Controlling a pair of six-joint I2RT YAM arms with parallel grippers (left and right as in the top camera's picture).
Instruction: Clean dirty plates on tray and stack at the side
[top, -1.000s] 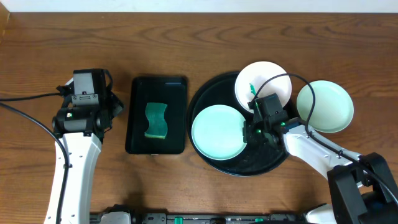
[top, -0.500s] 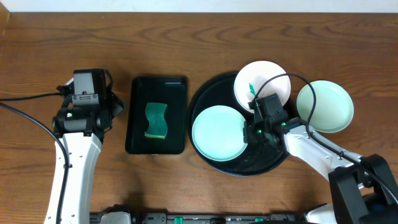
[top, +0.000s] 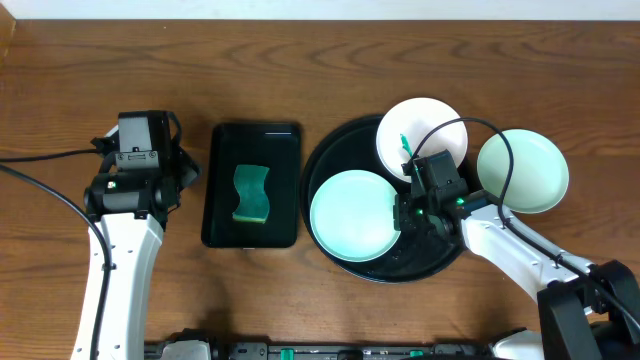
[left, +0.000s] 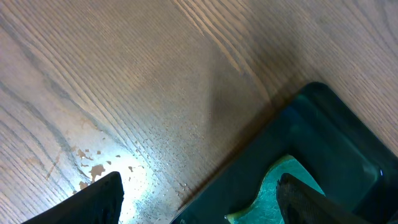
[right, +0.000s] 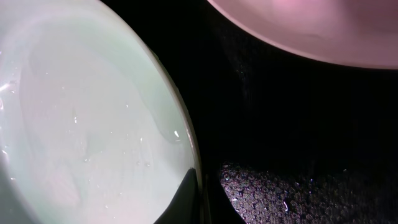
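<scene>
A pale mint-green plate (top: 352, 215) (right: 81, 124) lies in the left half of the round black tray (top: 330, 160) (right: 280, 124). My right gripper (top: 402, 213) (right: 202, 193) is shut on its right rim, one finger inside the plate and one outside. The white plate (top: 425, 125) (right: 311, 31) sits at the tray's far right, overlapping its rim. A second mint-green plate (top: 525, 170) rests on the table right of the tray. My left gripper (top: 150, 165) (left: 199, 205) hangs open over bare wood, nothing between its fingers.
A rectangular black tray (top: 215, 200) (left: 323, 124) holding a green sponge (top: 252, 193) (left: 280, 186) stands between my left arm and the round tray. My right arm reaches across the table's front right.
My right gripper and the mint-green plate it holds have shifted slightly to the right. The left arm has not moved.
</scene>
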